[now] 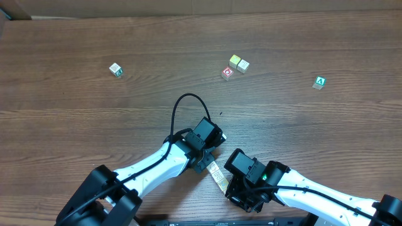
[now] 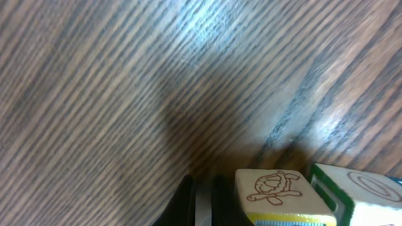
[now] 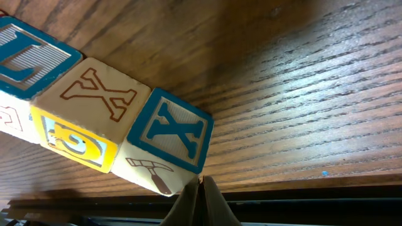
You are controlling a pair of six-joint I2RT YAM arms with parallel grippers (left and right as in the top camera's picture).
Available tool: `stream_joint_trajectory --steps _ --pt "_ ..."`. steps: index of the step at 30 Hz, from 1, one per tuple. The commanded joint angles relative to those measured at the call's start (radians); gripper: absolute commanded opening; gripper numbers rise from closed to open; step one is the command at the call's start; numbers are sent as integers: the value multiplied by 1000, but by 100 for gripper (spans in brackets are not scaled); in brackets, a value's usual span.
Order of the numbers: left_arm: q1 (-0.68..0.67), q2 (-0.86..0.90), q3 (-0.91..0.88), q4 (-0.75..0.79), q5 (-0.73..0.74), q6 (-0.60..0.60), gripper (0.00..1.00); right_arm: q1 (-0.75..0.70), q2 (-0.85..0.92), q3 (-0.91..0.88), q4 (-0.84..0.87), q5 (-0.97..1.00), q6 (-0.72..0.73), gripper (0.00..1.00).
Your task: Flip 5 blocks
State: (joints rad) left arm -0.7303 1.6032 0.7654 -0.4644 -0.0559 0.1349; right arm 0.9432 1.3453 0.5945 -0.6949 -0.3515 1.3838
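Brown wood grain covers the whole worktop; its far edge meets a pale strip along the top of the overhead view, and its near edge shows as a dark lip at the bottom of the right wrist view, close to the row of blocks.

The left arm comes in from the lower left and the right arm from the lower right; their heads nearly meet low in the middle, and a black cable loops up from the left one. The middle band of the worktop lies bare between the arms and the scattered cubes, with open wood to either side.

A short row of blocks lies slantwise between the two arm heads, near the near edge; a pair of pale blocks, touching, sits well apart further up. A red-ringed cube sits just beside the pair; a green-marked cube lies far left and a green A cube far right, each with room all round.

In the row, an X block outlined in red, with a yellow side, touches a blue X block at the row's end; a turtle block shows in the left wrist view.

The left fingers are pressed together, holding nothing, just beside the turtle block's left edge; whether they touch it I cannot tell. The right fingers are pressed together to a point, empty, right under the blue X block's lower corner.
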Motion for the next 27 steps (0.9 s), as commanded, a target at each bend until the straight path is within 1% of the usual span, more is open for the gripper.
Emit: stream_joint_trajectory --steps 1,11,27 --pt "-8 31 -5 6 82 15 4 0 -8 4 32 37 3 4" --pt "-8 42 -5 43 82 15 4 0 -8 4 33 37 4 4" --pt "-8 45 -5 59 82 27 4 0 -8 4 37 63 5 4"
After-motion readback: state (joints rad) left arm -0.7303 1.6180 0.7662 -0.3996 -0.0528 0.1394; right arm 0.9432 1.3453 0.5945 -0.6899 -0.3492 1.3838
